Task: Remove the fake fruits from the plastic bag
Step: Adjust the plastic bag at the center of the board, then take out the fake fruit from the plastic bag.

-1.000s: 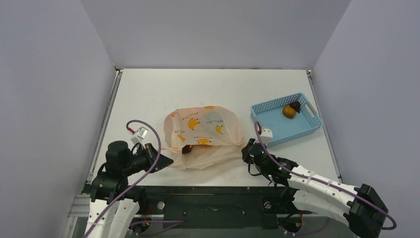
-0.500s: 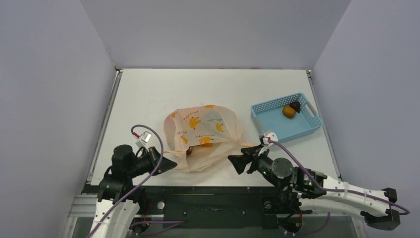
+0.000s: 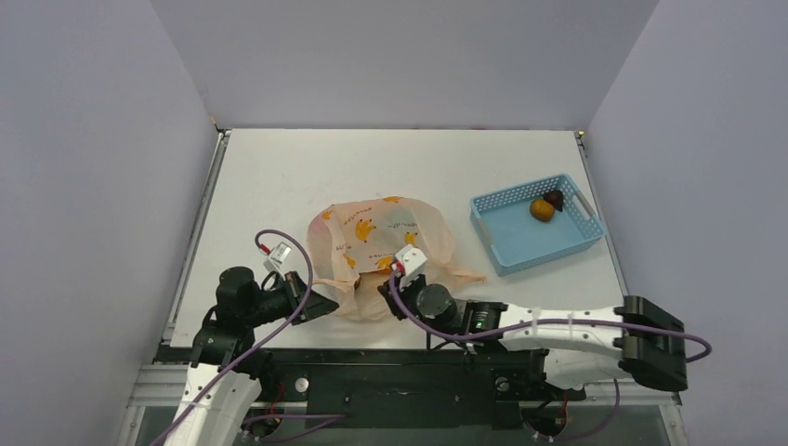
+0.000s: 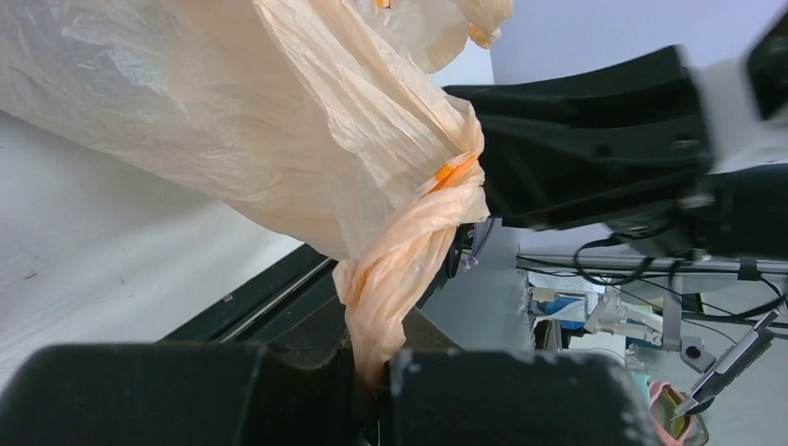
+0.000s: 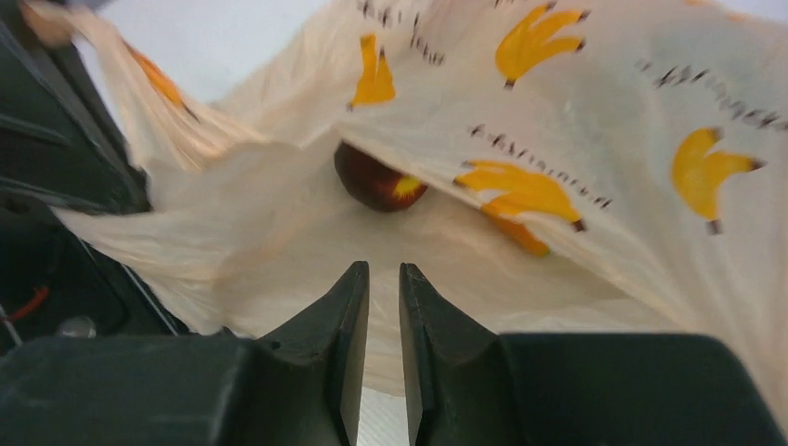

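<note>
Overhead, a peach plastic bag [image 3: 381,237] printed with yellow bananas lies crumpled on the white table [image 3: 372,167]. At its 8 o'clock edge the left gripper [image 3: 321,302] has its fingers clamped on a twisted bag handle, seen close in the left wrist view. At the bag's 6 o'clock the right gripper [image 3: 386,291] faces the bag mouth, its fingers nearly together with a thin gap and nothing between them. Just inside, a dark maroon fruit [image 5: 376,181] shows, half covered by film; other contents are hidden. At 2 o'clock, well apart, a light blue basket [image 3: 511,232] holds an orange fruit [image 3: 542,209] and a dark fruit [image 3: 555,197].
</note>
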You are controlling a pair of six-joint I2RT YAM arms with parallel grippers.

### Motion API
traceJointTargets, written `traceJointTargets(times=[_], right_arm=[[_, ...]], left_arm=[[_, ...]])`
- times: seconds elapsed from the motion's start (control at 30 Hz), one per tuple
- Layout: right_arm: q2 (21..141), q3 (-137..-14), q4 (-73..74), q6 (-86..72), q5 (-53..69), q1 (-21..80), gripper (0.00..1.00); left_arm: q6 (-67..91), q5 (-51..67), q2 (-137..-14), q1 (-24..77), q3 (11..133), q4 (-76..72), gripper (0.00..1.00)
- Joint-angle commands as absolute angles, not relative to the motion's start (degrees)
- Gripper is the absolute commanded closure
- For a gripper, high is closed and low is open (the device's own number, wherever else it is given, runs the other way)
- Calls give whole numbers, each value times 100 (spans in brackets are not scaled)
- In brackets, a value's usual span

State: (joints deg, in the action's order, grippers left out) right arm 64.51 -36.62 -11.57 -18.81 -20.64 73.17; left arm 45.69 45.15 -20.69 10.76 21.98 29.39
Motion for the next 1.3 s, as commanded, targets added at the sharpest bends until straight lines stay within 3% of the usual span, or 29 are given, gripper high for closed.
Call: traceJointTargets(times=[0.0, 0.2, 0.33, 0.63, 0.97, 1.27], right_arm=[[7592, -3316, -3231, -1893, -1826, 7338, 85], [9039, -3163, -4376, -2669, -1693, 7425, 87], [9565, -3336, -4302, -2798, -1536, 7416, 85], [9036, -3204, -4381, -3162, -2042, 7132, 84], [9576, -3734, -4878, -4085, -1510, 6275, 81], [10216, -4029, -5531, -4801, -731, 5910, 69]], left_arm=[[4381, 4549, -1940, 1132, 2175, 2647, 100], [4494, 3601, -1436, 1138, 2325, 3283, 100], [4467, 3541, -1363, 1134, 2510, 3450, 100], [3969, 3317, -1372, 1134, 3134, 4153, 100], [3773, 3262, -1533, 1134, 3368, 4429, 100], [4111, 3293, -1372, 1134, 3067, 4148, 100]])
